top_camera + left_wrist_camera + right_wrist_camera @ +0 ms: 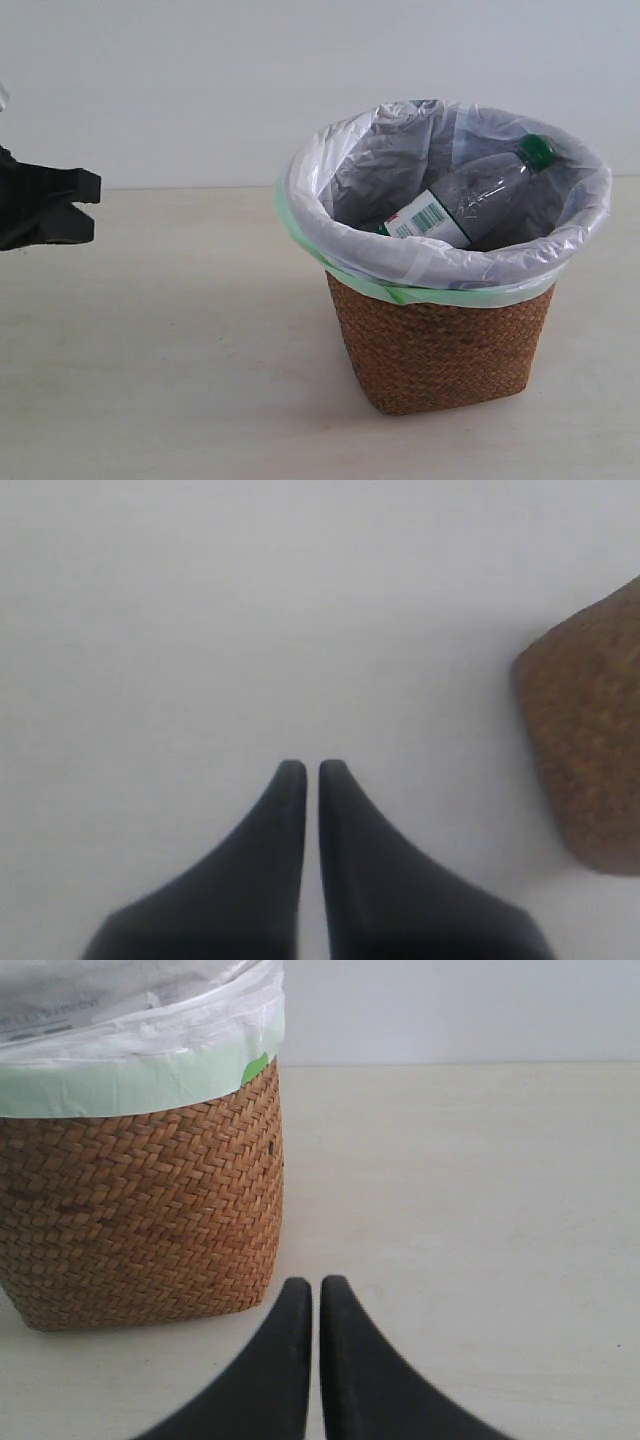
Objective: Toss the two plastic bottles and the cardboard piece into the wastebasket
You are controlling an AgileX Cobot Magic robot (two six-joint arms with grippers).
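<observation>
Resting inside the wastebasket [440,350] was the green-capped bottle [485,195], and there was a clear look at it. It lay tilted, its cap [538,150] up against the far right side of the liner near the rim. Its body sloped down toward the middle, and the green-and-white label [425,218] with its barcode faced out. The lower end dipped behind the near rim, so the bottom of the basket was hidden and nothing else inside could be made out. The white bag [335,180] with its green edge was folded over the rim, with wicker showing below. The basket stood upright on the pale table [160,380], right of centre in the exterior view, with a plain light wall [200,70] behind.

Over to the arms. The left gripper [312,768] was narrow, its two dark fingers [270,860] drawn together with just a thin slit between the tips, and nothing was held there. It hung over bare surface, with the basket's wicker wall off to one side and apart from it. In the exterior view a black part of that arm poked in at the left edge, well away from the basket. The right gripper [316,1285] was the same story: fingers nearly together, a hairline gap, empty. It was near the basket's lower corner, not touching, with a sliver of table between them.
</observation>
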